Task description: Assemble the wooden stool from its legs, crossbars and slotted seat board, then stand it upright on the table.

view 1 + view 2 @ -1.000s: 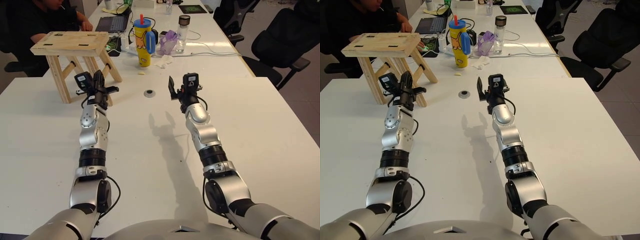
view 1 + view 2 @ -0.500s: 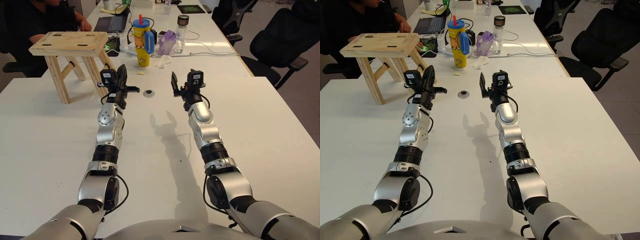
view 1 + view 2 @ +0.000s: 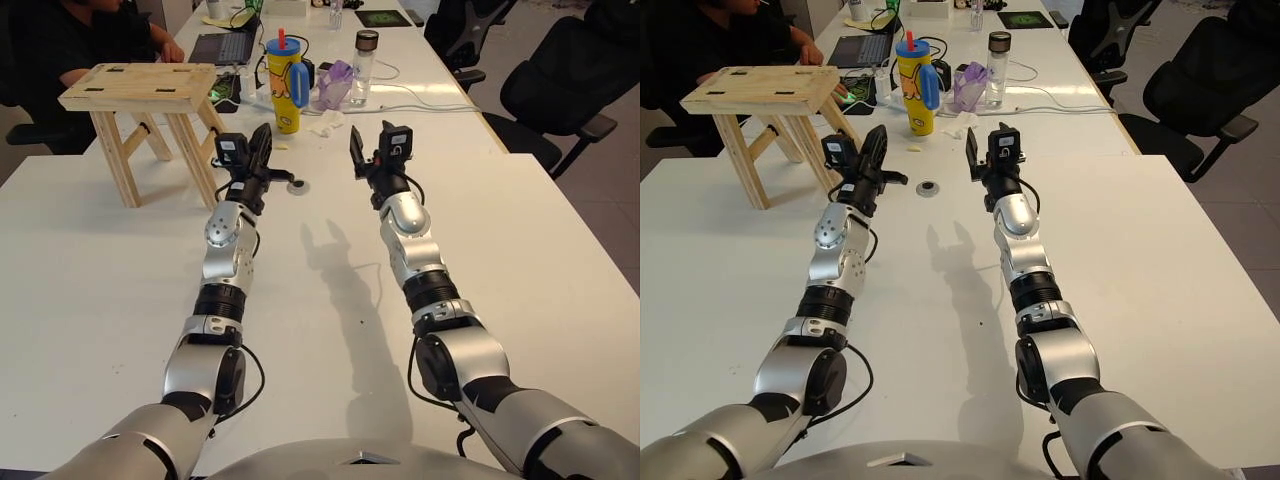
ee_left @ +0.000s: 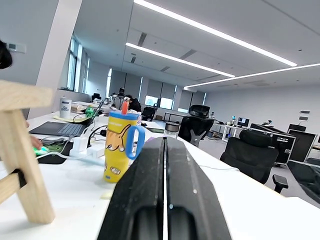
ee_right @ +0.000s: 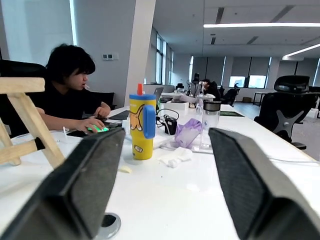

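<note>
Stool [image 3: 140, 88]: assembled, standing upright on its legs at the far left of the table [image 3: 520, 260], seat board on top with slots showing. Same spot as a second ago; nothing of mine touches it.

Left pincer [image 3: 261, 142]: a second ago it was up against the stool's front legs. It has since swung to my right, clear of the stool, and now hangs above the table near the small round grommet [image 3: 297, 186]. In the left wrist view the two fingers [image 4: 145, 200] lie pressed flat together with only a thin seam between them, holding nothing. The stool leg shows at the edge of that view, apart from the fingers.

Right pincer [image 3: 368, 145]: has crept a little forward and up over the last second, otherwise much as it was. Raised over the middle of the table, well apart from the stool. In the right wrist view the fingers [image 5: 90, 175] stand wide apart, with nothing between them.

The two pincers are now closer to each other than before, with the grommet roughly between them.

Beyond, unchanged: yellow cup [image 3: 285, 88] with a blue handle, clear bottle [image 3: 365, 68], purple bag [image 3: 337, 85], laptop [image 3: 225, 45].
</note>
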